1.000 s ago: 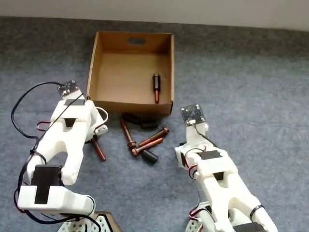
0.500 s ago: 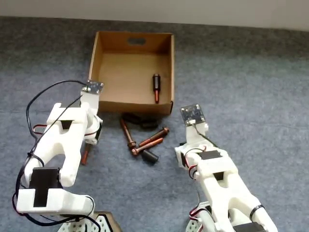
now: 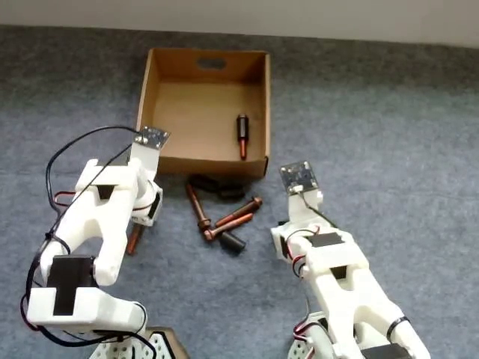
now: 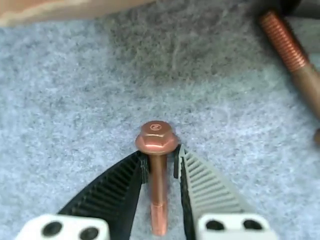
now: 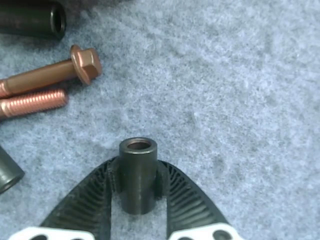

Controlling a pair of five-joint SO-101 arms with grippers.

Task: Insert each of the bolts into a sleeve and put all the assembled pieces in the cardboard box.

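Desk (image 3: 389, 134): grey carpet-like surface carrying everything. There is broad bare room on the outer side of each arm and little between them.
Cardboard box (image 3: 206, 163): open-topped, beyond the arms. Its near wall stands just behind the loose parts, and most of its floor is bare.
Left arm (image 3: 97, 217): low over the desk, near the box's near left corner.
Right arm (image 3: 337, 277): on the other side of the parts pile, apart from the box.
Left gripper (image 4: 160, 155): fingers part open around the shank of a bolt (image 4: 156, 136), just under its hex head. The bolt points away from the wrist camera, lying on the desk.
Right gripper (image 5: 137, 167): fingers clamped on a held sleeve (image 5: 135, 192), whose open bore faces outward.
Loose bolts (image 3: 195, 203): three lie on the desk between the arms, two of them side by side.
Loose sleeves (image 3: 233, 241): one lies beside the bolt heads. Others, apparently two, lie end to end against the box's near wall.
Assembled piece (image 3: 242, 134): one bolt-in-sleeve lies in the box, near its right wall.
Progress: judged early. One piece is boxed, and of a second pair only the sleeve is gripped, not yet the bolt. Three bolts remain to be sleeved and boxed.
Clearance: joining the second pair looks best done above the pile, since the box wall and the loose parts crowd the space low down.
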